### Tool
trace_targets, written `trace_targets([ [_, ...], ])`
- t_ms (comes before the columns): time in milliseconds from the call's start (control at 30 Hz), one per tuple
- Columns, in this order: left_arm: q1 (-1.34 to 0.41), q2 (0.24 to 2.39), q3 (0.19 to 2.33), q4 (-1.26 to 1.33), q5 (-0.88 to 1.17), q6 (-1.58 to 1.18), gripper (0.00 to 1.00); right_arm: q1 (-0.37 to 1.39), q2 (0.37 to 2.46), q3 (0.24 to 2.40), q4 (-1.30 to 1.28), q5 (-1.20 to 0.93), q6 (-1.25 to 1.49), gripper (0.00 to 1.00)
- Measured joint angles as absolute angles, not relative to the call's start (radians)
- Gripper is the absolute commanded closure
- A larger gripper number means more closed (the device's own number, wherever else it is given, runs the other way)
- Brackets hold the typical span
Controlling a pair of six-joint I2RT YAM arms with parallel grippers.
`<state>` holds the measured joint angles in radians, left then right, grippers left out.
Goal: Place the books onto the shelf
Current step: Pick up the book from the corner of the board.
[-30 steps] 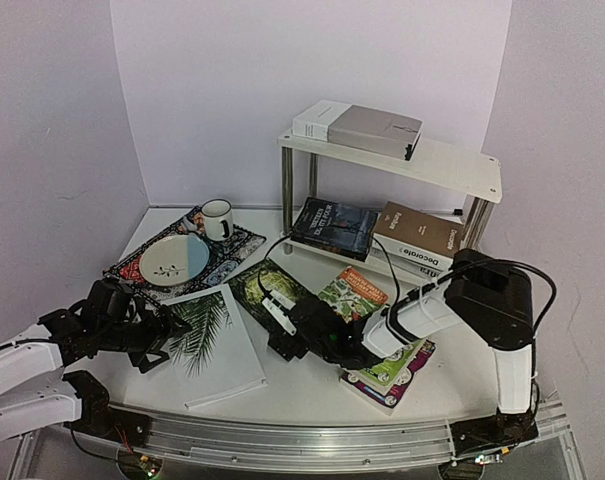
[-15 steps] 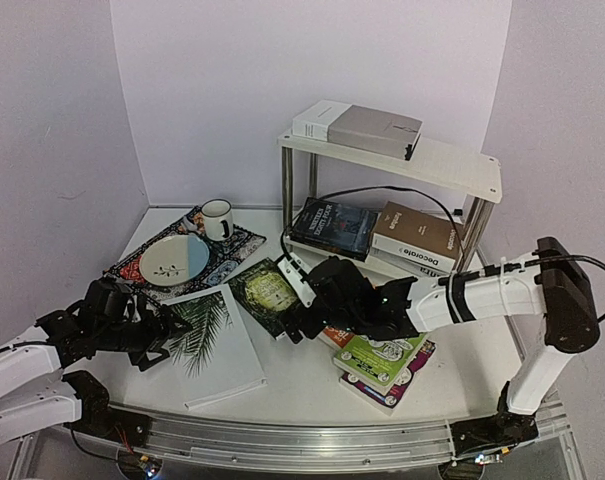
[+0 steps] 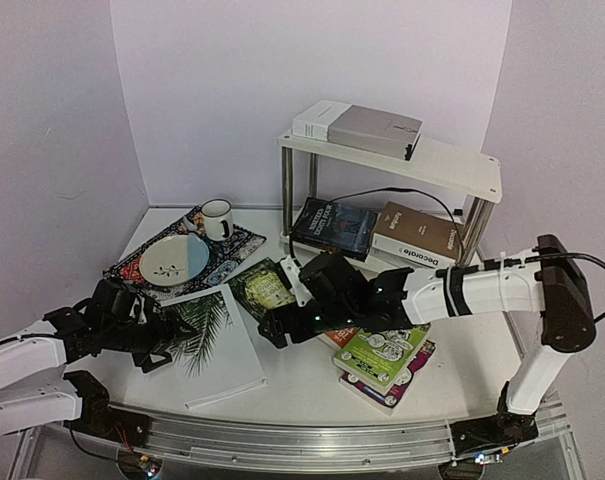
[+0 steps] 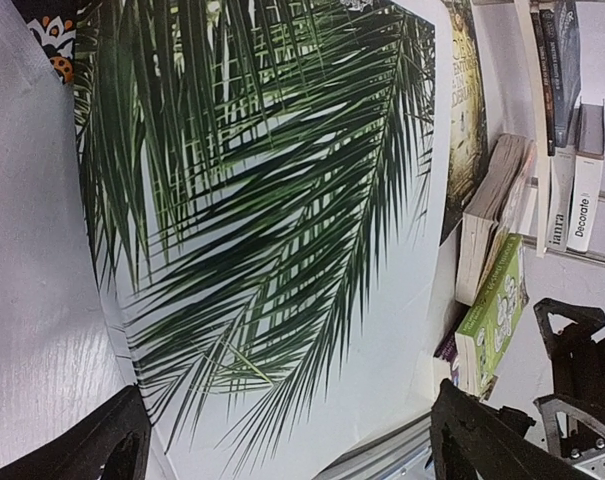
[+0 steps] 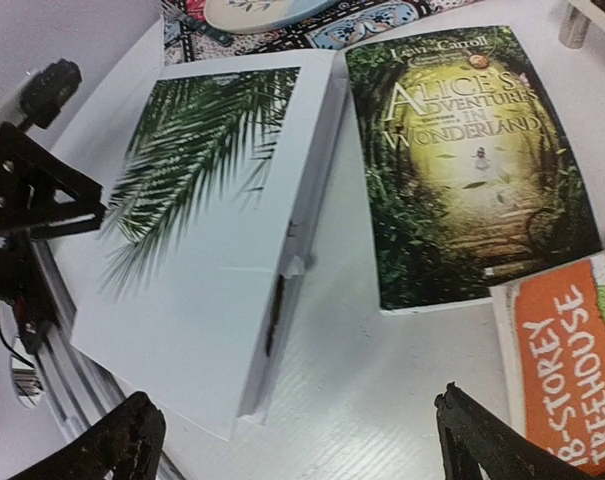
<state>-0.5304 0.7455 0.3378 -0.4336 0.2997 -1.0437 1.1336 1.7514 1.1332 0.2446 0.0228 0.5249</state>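
1. Right now both sets of jaws are released and hold nothing: left gripper (image 3: 160, 342) spread over the palm book (image 3: 222, 345), right gripper (image 3: 277, 328) spread above the gap between palm book and green book (image 3: 265, 287)
2. Books not yet shelved lie on the table (image 3: 302, 385): palm book flat at front left, green book just beside it, orange book (image 5: 572, 350) and lime book (image 3: 382, 352) stacked to the right; a few sit on both tiers of the shelf (image 3: 452, 165)
3. Palm book: big, stiff, glossy white cover, looks heaviest and probably slippery; best taken by the thick long edge facing the green book
4. Green book: thin glossy paperback, likely light and bendy; pinch near the spine
5. Shelf: flat white boards, shiny metal tube legs
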Motion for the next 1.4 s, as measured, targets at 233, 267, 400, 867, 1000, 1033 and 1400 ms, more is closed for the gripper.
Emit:
trace_targets([
  [233, -0.53, 0.724, 0.296, -0.407, 0.308, -1.057, 0.03, 1.134, 1.878, 1.221, 0.276, -0.093, 0.671, 0.2],
  [267, -0.53, 0.712, 0.283, -0.404, 0.31, -1.064, 0.03, 1.134, 1.894, 1.221, 0.277, -0.101, 0.688, 0.2],
  [400, -0.53, 0.661, 0.239, -0.401, 0.316, -1.088, 0.03, 1.134, 1.944, 1.221, 0.288, -0.128, 0.746, 0.25],
  [867, -0.53, 0.669, 0.173, -0.319, 0.34, -1.14, 0.08, 1.135, 2.072, 1.269, 0.344, -0.23, 0.84, 0.38],
  [1000, -0.53, 0.699, 0.167, -0.272, 0.353, -1.15, 0.1, 1.141, 2.101, 1.3, 0.351, -0.255, 0.853, 0.47],
  [1033, -0.53, 0.703, 0.164, -0.258, 0.358, -1.153, 0.11, 1.144, 2.107, 1.307, 0.352, -0.26, 0.855, 0.5],
  [1400, -0.527, 0.71, 0.123, -0.168, 0.36, -1.171, 0.12, 1.135, 2.09, 1.327, 0.363, -0.283, 0.884, 1.0],
])
